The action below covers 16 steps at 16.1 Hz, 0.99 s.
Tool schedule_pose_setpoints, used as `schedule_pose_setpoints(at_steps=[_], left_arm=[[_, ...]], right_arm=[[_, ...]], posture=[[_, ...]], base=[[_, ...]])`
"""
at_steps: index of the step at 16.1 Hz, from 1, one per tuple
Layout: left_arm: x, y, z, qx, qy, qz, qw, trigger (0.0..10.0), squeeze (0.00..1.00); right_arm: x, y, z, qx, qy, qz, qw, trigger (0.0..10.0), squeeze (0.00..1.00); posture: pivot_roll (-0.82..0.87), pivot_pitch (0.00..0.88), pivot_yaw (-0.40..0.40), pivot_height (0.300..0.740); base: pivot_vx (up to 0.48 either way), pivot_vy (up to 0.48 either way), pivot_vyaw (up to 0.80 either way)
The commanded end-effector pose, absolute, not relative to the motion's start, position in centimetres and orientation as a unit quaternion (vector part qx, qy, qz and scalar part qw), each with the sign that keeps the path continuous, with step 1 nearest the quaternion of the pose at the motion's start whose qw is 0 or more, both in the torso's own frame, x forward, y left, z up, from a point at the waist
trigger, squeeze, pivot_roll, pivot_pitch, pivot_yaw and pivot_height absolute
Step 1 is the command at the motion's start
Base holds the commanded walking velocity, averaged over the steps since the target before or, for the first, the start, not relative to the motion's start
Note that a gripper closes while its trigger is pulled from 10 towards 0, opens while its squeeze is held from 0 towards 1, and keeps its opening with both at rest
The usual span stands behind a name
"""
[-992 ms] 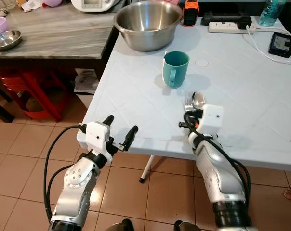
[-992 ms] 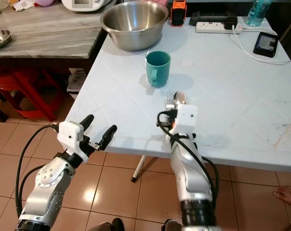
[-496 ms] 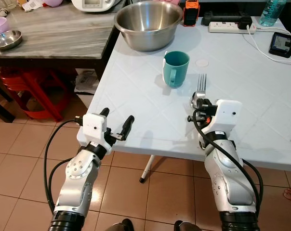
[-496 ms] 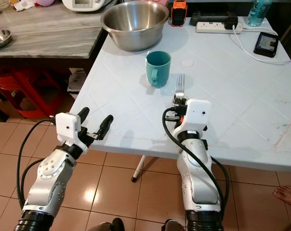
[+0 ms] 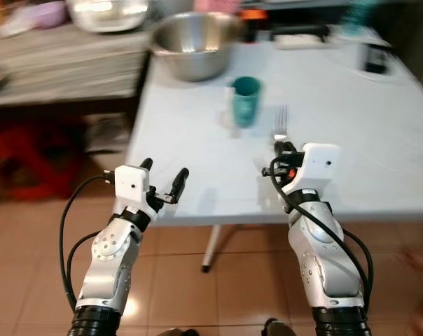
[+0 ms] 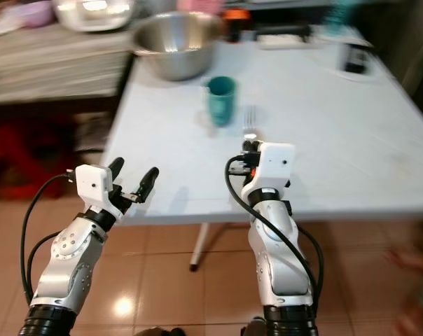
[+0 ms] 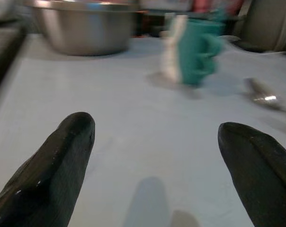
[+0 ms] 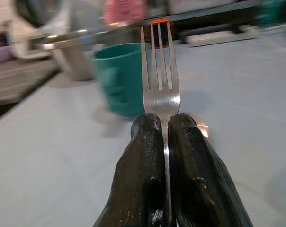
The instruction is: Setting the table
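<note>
The fork [image 8: 160,71] is pinched between the two black fingers [image 8: 143,161] of the right hand [image 8: 163,124], tines pointing forward and away from the robot, its handle hidden inside the grip. It hangs just above the near part of the white tabletop [image 5: 379,140], with the teal mug [image 5: 245,101] beyond it and slightly to the robot's left. In the left wrist view, what looks like a spoon [image 7: 266,98] lies on the tabletop to the side of the mug. Farther back stands a large steel bowl [image 5: 190,43], near the far edge.

The left hand [image 5: 162,178] hovers over the near edge of the tabletop with its fingers spread wide, holding nothing.

The step in hand looks like laying the fork at a place setting. To do it well, the right hand should come down until the fork lies flat on the surface before the fingers part, so it does not drop or bounce. It should stay clear of the mug and end roughly parallel to the table's side edge. The head views are blurred, so fine alignment is better judged from the wrist view.
</note>
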State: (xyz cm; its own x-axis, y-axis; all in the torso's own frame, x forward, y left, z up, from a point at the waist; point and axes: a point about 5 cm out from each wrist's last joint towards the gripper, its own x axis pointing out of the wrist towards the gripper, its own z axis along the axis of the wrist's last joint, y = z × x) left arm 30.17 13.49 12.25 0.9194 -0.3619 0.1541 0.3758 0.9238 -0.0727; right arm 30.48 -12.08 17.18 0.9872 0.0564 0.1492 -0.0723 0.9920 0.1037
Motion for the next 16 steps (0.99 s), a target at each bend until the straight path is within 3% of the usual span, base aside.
schedule_pose_setpoints(at_steps=[1,5,13,16], left_arm=[[30.08,13.22,12.12,-0.049,-0.069,-0.191,0.978,10.0,0.0],[30.04,13.09,11.84,-0.048,-0.066,-0.19,0.978,10.0,0.0],[30.37,12.74,11.82,-0.046,-0.068,-0.188,0.979,10.0,0.0],[30.47,12.64,11.83,-0.046,-0.07,-0.186,0.979,10.0,0.0]], right_arm=[[30.54,-12.49,17.43,0.051,-0.081,0.026,0.995,10.0,0.0],[30.63,-12.38,17.37,0.047,-0.084,0.028,0.995,10.0,0.0],[30.6,-12.21,17.49,0.035,-0.098,0.035,0.994,10.0,0.0],[30.66,-12.15,17.53,0.034,-0.101,0.038,0.994,10.0,0.0]], posture=[[-0.13,0.125,0.083,0.74],[-0.13,0.119,0.082,0.74],[-0.13,0.095,0.087,0.74],[-0.13,0.092,0.086,0.74]], base=[[0.0,0.454,-0.79],[0.0,0.48,-0.69],[0.0,0.48,0.0],[0.0,0.48,0.7]])
